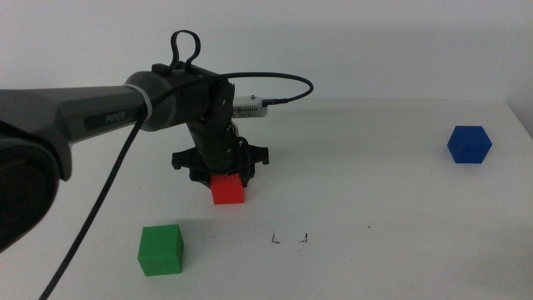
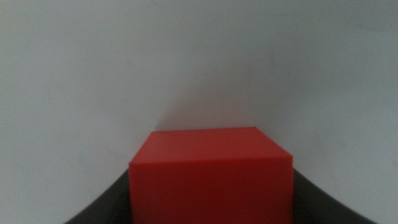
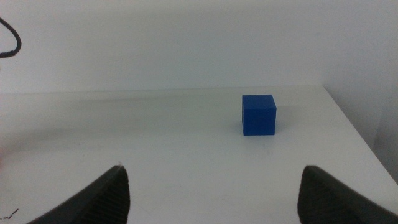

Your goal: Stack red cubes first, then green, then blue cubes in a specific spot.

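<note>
My left gripper (image 1: 226, 178) reaches in from the left and is shut on the red cube (image 1: 227, 190), low over the table's middle. In the left wrist view the red cube (image 2: 211, 177) fills the gap between the jaws. The green cube (image 1: 161, 249) sits at the front left. The blue cube (image 1: 469, 145) sits at the far right; it also shows in the right wrist view (image 3: 259, 114). The pen-drawn corner marks (image 1: 290, 239) lie in front and to the right of the red cube. My right gripper (image 3: 211, 199) is open and empty, out of the middle view.
A single black speck (image 1: 371, 226) lies right of the marks. The left arm's black cable (image 1: 100, 208) hangs down at the left. The white table's right edge (image 1: 520, 125) runs just past the blue cube.
</note>
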{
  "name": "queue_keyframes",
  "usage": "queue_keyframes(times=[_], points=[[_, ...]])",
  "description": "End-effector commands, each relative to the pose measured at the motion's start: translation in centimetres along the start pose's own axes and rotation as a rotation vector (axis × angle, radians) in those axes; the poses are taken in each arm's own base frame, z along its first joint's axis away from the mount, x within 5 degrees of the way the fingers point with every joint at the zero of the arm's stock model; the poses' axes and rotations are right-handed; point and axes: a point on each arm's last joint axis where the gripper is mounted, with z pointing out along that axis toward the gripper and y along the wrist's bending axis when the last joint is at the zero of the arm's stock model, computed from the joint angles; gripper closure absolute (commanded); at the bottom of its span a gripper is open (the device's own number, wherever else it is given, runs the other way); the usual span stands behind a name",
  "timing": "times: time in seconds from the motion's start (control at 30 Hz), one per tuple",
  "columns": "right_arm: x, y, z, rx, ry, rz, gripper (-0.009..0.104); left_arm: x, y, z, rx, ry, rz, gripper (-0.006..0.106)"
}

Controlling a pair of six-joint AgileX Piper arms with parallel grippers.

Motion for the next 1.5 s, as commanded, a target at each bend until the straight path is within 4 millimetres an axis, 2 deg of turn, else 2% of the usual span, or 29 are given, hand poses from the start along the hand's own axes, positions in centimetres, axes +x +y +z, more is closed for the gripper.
queue_keyframes(times=[0.0, 0.13, 0.23, 0.43, 0.67, 0.9, 1.0, 1.07, 1.1, 1.13, 1.2, 1.27, 1.37, 1.43, 1.47], points=[[0.0, -0.1, 0.0, 0.011, -0.010, -0.022, 0.002, 0.3, -1.0, -2.2, 0.041, -0.019, -0.011, 0.076], [0.0, -0.1, 0.0, 0.011, -0.010, -0.022, 0.002, 2.5, -4.6, -5.8, 0.078, -0.053, 0.023, 0.093], [0.0, -0.1, 0.0, 0.011, -0.010, -0.022, 0.002, 4.2, -7.0, -6.5, 0.103, -0.050, 0.022, 0.095], [0.0, -0.1, 0.0, 0.011, -0.010, -0.022, 0.002, 6.3, -9.4, -5.0, 0.094, -0.005, 0.021, 0.094], [0.0, -0.1, 0.0, 0.011, -0.010, -0.022, 0.002, 6.5, -9.5, -2.2, 0.061, 0.033, 0.017, 0.094], [0.0, -0.1, 0.0, 0.011, -0.010, -0.022, 0.002, 6.5, -9.5, -0.9, 0.047, 0.035, 0.004, 0.092], [0.0, -0.1, 0.0, 0.011, -0.010, -0.022, 0.002, 6.5, -9.5, -0.6, 0.038, 0.039, 0.007, 0.084], [0.0, -0.1, 0.0, 0.011, -0.010, -0.022, 0.002, 6.5, -9.5, -0.6, 0.038, 0.039, 0.007, 0.074], [0.0, -0.1, 0.0, 0.011, -0.010, -0.022, 0.002, 6.5, -9.5, -0.6, 0.038, 0.039, 0.007, 0.061], [0.0, -0.1, 0.0, 0.011, -0.010, -0.022, 0.002, 6.5, -9.5, -0.8, 0.041, 0.034, 0.015, 0.025], [0.0, -0.1, 0.0, 0.011, -0.010, -0.022, 0.002, 6.3, -9.4, -2.0, 0.061, 0.010, 0.049, 0.010], [0.0, -0.1, 0.0, 0.011, -0.010, -0.022, 0.002, 5.9, -9.1, -4.1, 0.087, -0.023, 0.081, 0.007], [0.0, -0.1, 0.0, 0.011, -0.010, -0.022, 0.002, 5.6, -7.7, -8.8, 0.073, -0.069, 0.128, 0.007], [0.0, -0.1, 0.0, 0.011, -0.010, -0.022, 0.002, 6.0, -5.5, -11.9, -0.015, -0.083, 0.148, 0.007], [0.0, -0.1, 0.0, 0.011, -0.010, -0.022, 0.002, 6.3, -4.4, -12.9, -0.056, -0.093, 0.150, 0.007]])
